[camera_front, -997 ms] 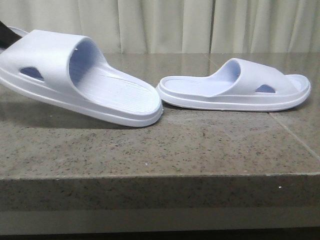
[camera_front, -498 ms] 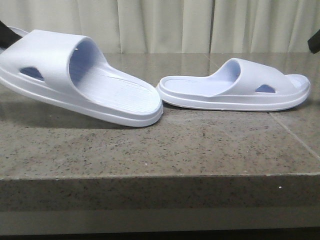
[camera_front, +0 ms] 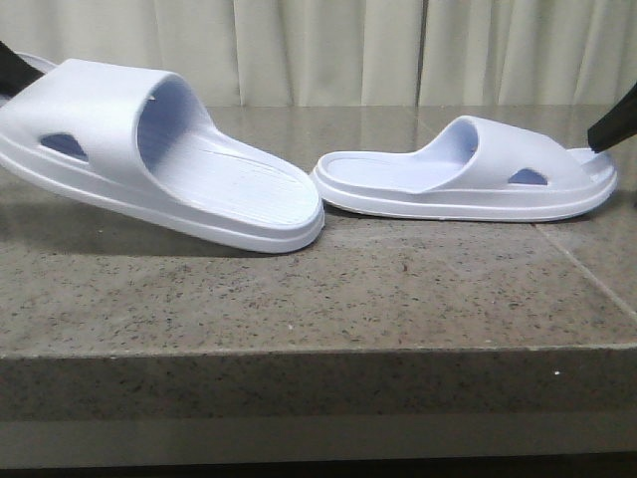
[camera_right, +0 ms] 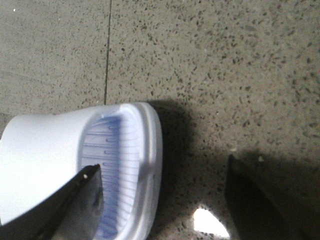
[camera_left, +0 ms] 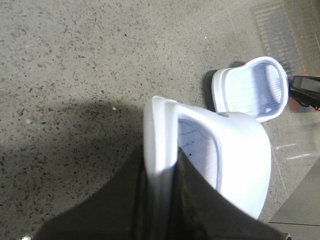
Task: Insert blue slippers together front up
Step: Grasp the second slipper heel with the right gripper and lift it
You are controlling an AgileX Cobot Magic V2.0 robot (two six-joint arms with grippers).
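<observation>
Here you have the two blue slippers lying apart on the speckled stone surface (camera_front: 299, 299): the left slipper (camera_front: 149, 149) sits at the left with its heel end toward the middle, its toe end raised off the surface so the whole sole tilts, while the right slipper (camera_front: 468, 174) lies flat on its sole at the right, heel end facing the other's heel, the two close but not touching. Your left gripper (camera_left: 162, 200) is clamped on the left slipper, its dark fingers (camera_left: 200, 200) closed on either side of the sole's rim at the toe end, and that is what holds that end up; in the front view only a dark sliver of it shows at the frame's left edge. Your right gripper (camera_right: 165, 200) stands wide open at the toe end of the right slipper, one finger (camera_right: 80, 200) over the ribbed footbed just inside the rim and the other out over bare stone, holding nothing. Pale curtains (camera_front: 328, 50) hang behind the surface.
</observation>
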